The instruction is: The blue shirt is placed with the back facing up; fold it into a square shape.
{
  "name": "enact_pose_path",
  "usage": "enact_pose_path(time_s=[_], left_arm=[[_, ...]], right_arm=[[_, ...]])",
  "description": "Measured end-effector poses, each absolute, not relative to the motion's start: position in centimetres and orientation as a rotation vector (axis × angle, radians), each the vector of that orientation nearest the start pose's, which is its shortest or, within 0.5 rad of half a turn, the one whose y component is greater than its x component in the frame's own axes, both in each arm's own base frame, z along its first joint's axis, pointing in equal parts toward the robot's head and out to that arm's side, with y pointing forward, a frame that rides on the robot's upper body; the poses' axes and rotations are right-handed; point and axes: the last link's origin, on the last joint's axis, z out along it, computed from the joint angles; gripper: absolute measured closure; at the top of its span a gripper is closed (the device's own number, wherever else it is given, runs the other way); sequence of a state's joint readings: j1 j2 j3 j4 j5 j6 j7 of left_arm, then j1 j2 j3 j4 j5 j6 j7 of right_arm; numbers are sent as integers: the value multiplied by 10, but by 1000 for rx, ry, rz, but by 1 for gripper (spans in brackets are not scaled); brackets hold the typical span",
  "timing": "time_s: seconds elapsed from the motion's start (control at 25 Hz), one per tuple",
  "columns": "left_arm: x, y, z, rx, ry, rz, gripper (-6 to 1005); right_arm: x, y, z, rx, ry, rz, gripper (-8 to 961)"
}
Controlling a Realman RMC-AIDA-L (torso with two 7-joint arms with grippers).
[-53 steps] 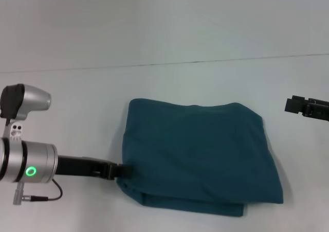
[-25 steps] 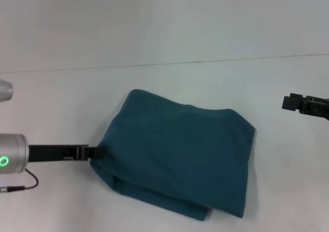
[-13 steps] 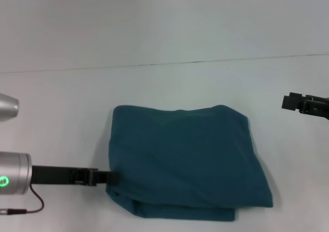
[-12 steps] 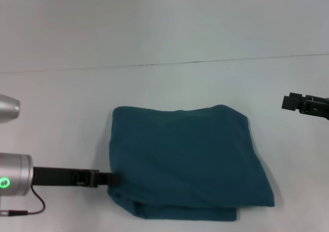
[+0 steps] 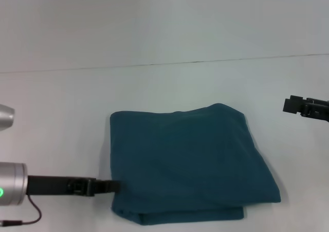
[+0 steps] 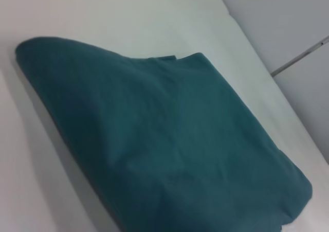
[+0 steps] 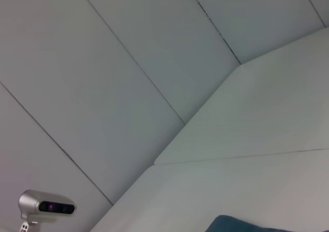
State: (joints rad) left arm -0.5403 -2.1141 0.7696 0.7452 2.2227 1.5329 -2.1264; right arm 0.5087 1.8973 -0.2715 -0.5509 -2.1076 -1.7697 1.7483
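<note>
While the left gripper (image 5: 114,186) pinched the folded blue shirt (image 5: 187,162) at 9 o'clock, the right gripper (image 5: 297,106) sat at 3 o'clock, jaws unreadable.

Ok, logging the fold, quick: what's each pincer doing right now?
Left pincer: at the near-left edge of the blue shirt; pinching it.
Right pincer: off to the right, away from the shirt; empty, but whether open or closed cannot be told.

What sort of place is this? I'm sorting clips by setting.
Probably a lab or test bench rather than a home: a bare white table meets plain panelled walls, and a small camera is mounted nearby. Only the folded blue shirt lies between the left gripper and right gripper.
</note>
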Motion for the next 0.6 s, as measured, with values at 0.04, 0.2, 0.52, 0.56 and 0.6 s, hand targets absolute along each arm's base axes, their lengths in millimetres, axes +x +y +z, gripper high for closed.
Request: enact_pose_path(time_s=[0.04,0.2,0.52,0.56,0.6], left_arm=[[-268,321,-21,-2602,-1579,-426,934],[-277,317,-10,-2590,-1565,-401,929],[-266,316,9,-2631,-1420,-610,609],[-263,316,7,-2643,-1408,-623,530],[-259,317,3,-2658,-1394,-634,487]], right_arm=[[310,316,97,-2403,1211,991,26],[310,316,97,-2400,1217,993,26],[309,319,98,-2396,1208,997,26],[309,319,98,-2396,1207,996,26],[308,320,98,-2397,1207,995,26]])
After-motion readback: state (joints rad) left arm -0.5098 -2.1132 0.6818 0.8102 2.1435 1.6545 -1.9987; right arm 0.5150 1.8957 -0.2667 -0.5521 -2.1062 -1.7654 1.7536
